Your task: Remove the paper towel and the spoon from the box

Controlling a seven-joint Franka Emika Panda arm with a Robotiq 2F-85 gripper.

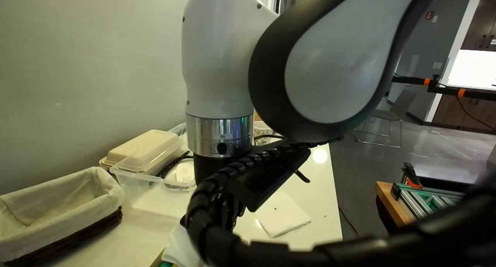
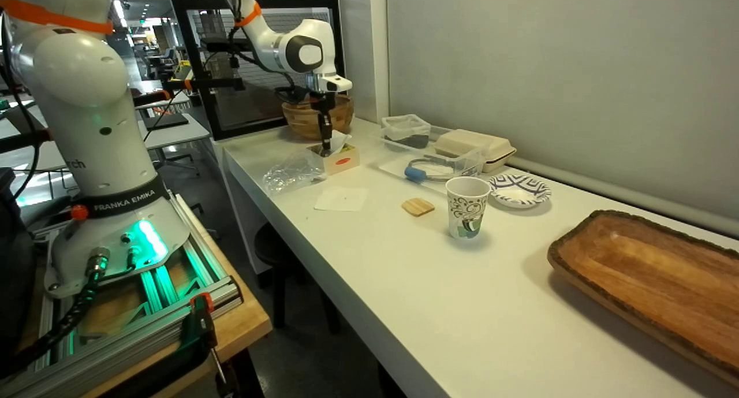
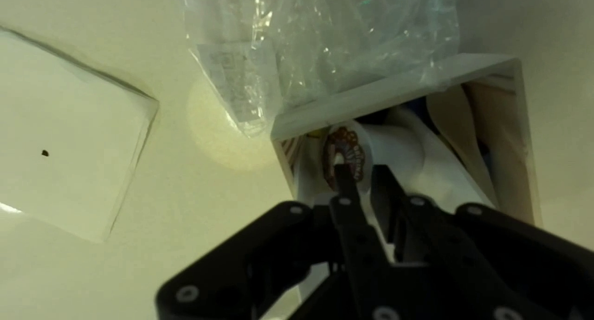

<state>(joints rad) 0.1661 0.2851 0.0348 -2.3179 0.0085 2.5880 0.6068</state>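
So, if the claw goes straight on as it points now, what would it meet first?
Probably the red-labelled white container inside the box; depth is unclear in the wrist view, so the claw may even be touching it.

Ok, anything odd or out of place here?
Two oddities: a dark speck on the otherwise plain square napkin, crumb or stain I can't tell; and crumpled clear plastic beside the box, overlapping its edge in the wrist view, perhaps discarded wrapping.
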